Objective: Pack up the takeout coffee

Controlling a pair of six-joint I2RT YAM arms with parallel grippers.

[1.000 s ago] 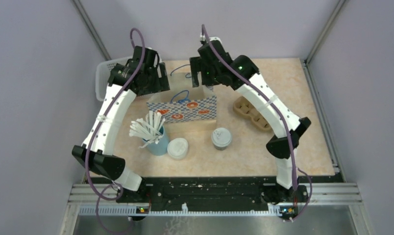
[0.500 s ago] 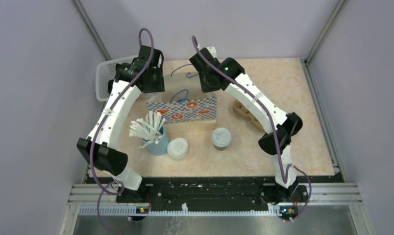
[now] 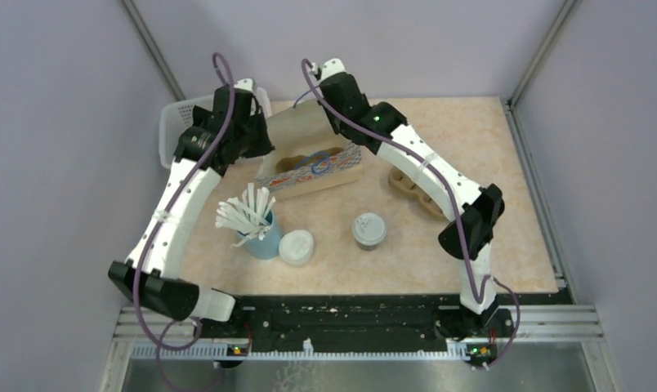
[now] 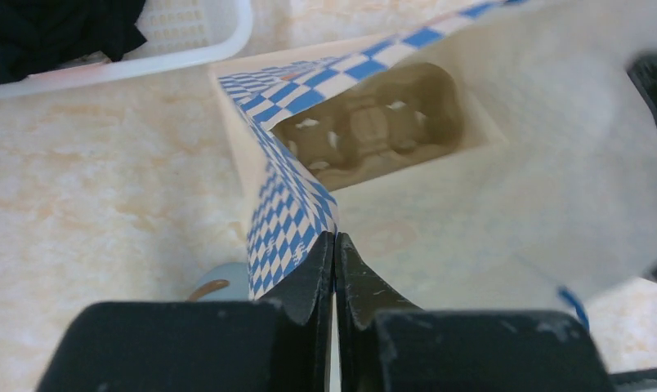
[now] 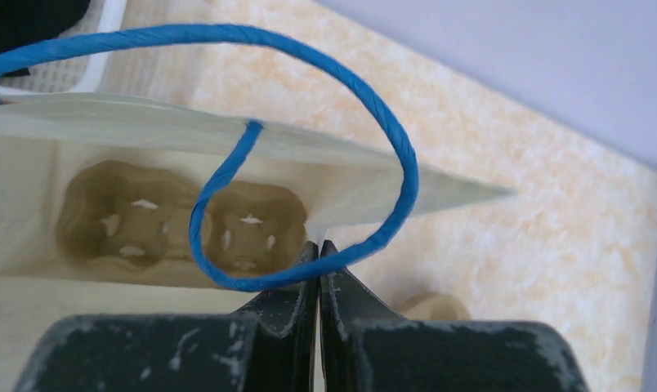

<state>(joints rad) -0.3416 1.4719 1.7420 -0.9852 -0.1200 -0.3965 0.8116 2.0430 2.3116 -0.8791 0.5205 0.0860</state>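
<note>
A cup tray [image 4: 374, 131] sits in the bag [image 3: 313, 170], behind the takeout coffee [image 3: 368, 231]

Top view: even, diffuse light, faint soft shadows on table [image 3: 505, 147]. Wrist views: near fingers [image 4: 309, 278] out of focus; bag [image 4: 513, 163] wall pale, washed out, blurred at right edge.

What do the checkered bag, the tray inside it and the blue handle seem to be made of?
The checkered bag looks like thin matte paper, printed blue and white outside and plain cream inside; its walls crease and bend. The tray inside is probably moulded paper pulp: dull brown, rough, with soft rounded wells. The blue handle seems to be twisted paper cord, since spiral ridges show along it.
</note>
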